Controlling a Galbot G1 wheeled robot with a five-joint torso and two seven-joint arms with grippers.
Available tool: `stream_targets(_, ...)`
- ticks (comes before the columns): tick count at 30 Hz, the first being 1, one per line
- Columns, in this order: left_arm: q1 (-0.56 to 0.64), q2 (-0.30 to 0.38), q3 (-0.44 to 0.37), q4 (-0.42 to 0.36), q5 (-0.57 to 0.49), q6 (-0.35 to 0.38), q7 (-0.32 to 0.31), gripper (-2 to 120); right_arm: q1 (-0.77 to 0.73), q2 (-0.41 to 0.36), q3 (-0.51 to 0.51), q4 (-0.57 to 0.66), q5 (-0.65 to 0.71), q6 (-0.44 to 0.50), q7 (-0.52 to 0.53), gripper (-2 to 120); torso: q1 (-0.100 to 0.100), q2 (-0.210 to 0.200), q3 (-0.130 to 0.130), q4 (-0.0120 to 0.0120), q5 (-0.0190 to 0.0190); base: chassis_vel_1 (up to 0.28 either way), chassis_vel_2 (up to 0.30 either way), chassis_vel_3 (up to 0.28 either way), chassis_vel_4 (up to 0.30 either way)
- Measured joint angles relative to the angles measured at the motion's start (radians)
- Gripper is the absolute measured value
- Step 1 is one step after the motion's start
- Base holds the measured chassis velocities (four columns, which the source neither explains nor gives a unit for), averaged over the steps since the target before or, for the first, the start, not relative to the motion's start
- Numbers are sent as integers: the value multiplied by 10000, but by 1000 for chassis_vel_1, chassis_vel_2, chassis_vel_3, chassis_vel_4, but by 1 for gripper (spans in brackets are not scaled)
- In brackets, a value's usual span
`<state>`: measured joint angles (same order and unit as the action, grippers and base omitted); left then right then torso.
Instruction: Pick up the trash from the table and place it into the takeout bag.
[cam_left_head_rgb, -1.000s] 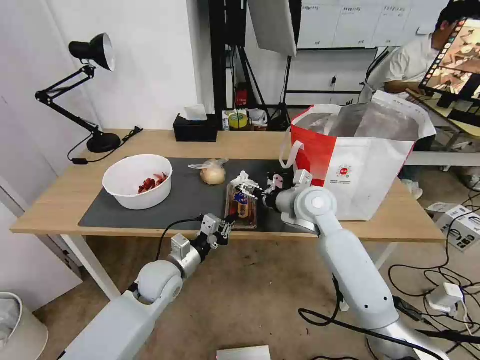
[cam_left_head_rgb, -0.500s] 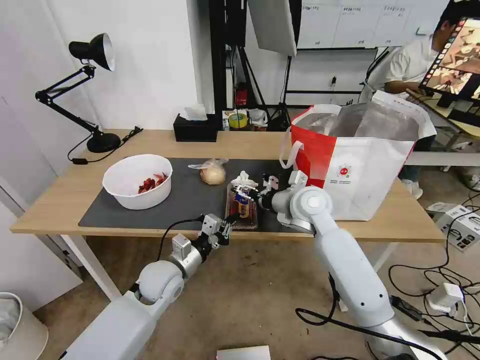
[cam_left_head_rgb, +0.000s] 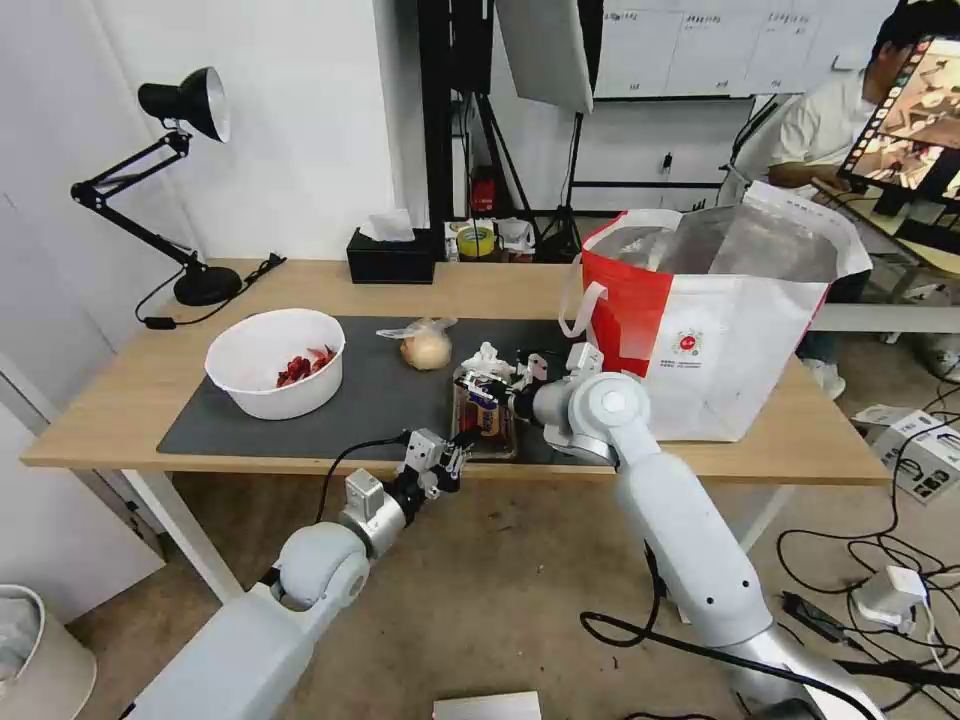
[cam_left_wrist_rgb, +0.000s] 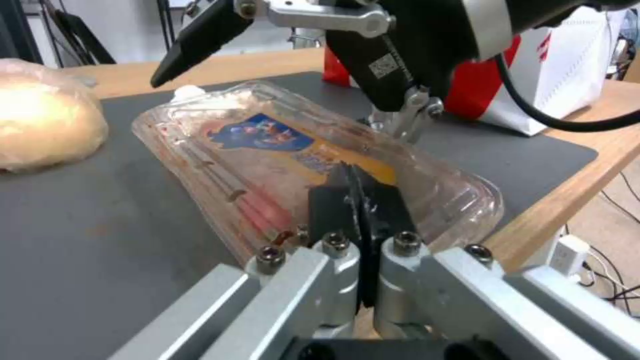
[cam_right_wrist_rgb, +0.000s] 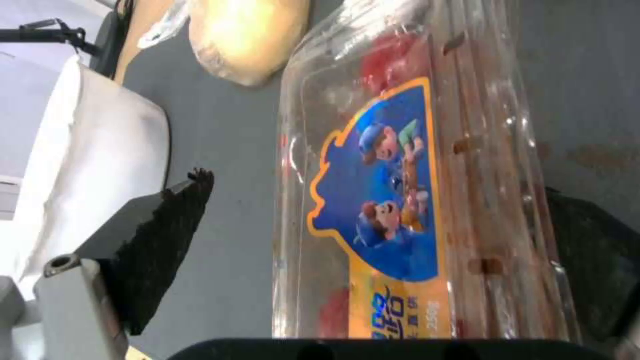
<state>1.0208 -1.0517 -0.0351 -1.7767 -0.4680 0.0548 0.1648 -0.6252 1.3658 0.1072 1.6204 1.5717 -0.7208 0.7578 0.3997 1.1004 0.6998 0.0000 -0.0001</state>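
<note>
Item in hand: tray (cam_left_head_rgb: 484, 414), clear plastic, hinged, blue-and-yellow label, red bits inside; it lies on the mat (cam_left_head_rgb: 300, 420) at the table's (cam_left_head_rgb: 120, 400) front edge, just left of the bag (cam_left_head_rgb: 720, 330). I have the right gripper (cam_left_head_rgb: 492, 385) over the tray, fingers spread wide to either side of it, not yet closed; in the right wrist view one dark finger (cam_right_wrist_rgb: 160, 240) sits off the tray's long side with mat showing between. The left gripper (cam_left_head_rgb: 452, 458) sits at the tray's near end with its fingers pressed together, and in the left wrist view their tips (cam_left_wrist_rgb: 357, 200) look to be against the tray's near wall; I judge it a brace more than a grip, though I cannot tell whether it pinches the rim. Other trash, placed from the tray: tissue (cam_left_head_rgb: 488, 356) touching its far end; lump (cam_left_head_rgb: 426, 347) in its clear bag, just beyond and left; bowl (cam_left_head_rgb: 276, 360) with red scraps, well apart to the left. To do this step well, I would centre the right fingers across the tray's narrow width, close gently since thin plastic will likely buckle or slip, and lift level so the lid stays shut.
</note>
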Motion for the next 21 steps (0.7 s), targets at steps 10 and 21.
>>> stream_targets(10, 127, -54, -43, -77, 4, -52, 2, 0, 6, 36, -96, -121, -54, 16, -23, 76, 1, -1, 0, -6, -1, 0, 0, 0, 0)
stream_targets(21, 153, 37, -86, -191, -70, -57, -267, 0, -180, -97, -126, 12, -81, 3, -29, 37, 4, -6, 3, 4, 3, 0, 0, 0, 0)
